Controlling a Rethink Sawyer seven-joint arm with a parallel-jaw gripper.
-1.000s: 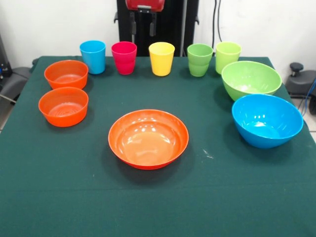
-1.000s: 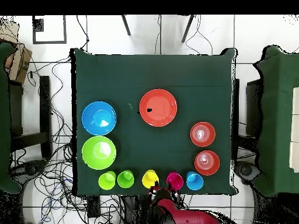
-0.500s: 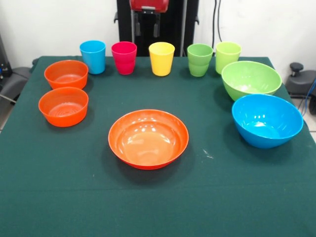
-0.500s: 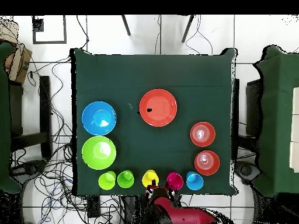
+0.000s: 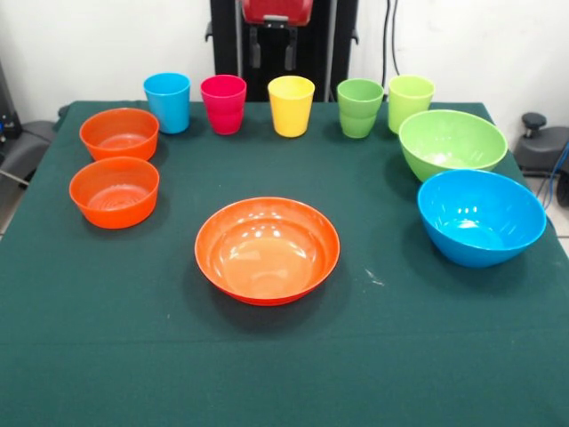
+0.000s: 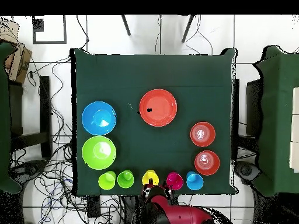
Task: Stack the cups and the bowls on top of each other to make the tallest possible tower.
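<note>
Item one, the wide orange bowl (image 5: pixel 267 250): upright and empty, alone near the middle of the counter (image 5: pixel 107 356), which is covered in dark green cloth. Nothing is stacked on it; no tower stands.

Item two, two small orange bowls: the nearer one (image 5: pixel 114 190) and the farther one (image 5: pixel 119 133) sit just beside each other at the left side in the front view, both upright and empty.

Item three, large bowls at the right side: the lime green bowl (image 5: pixel 452 142) farther back, the blue bowl (image 5: pixel 481 216) nearer, close together, both empty.

Item four, five cups in a row along the far edge, left to right in the front view: sky blue cup (image 5: pixel 167 101), pink cup (image 5: pixel 223 103), yellow cup (image 5: pixel 291 105), green cup (image 5: pixel 359 108), light green cup (image 5: pixel 410 100). All stand upright, mouths up, apart from one another. The light green cup is just behind the lime green bowl.

Item five, my gripper (image 5: pixel 275 55): raised behind the cup row, its fingers over the counter's far edge, roughly above the gap between the pink and yellow cups. Its two dark fingers hang apart and hold nothing. From overhead it reaches in over the counter edge (image 6: pixel 153 190), one finger over the yellow cup.
</note>
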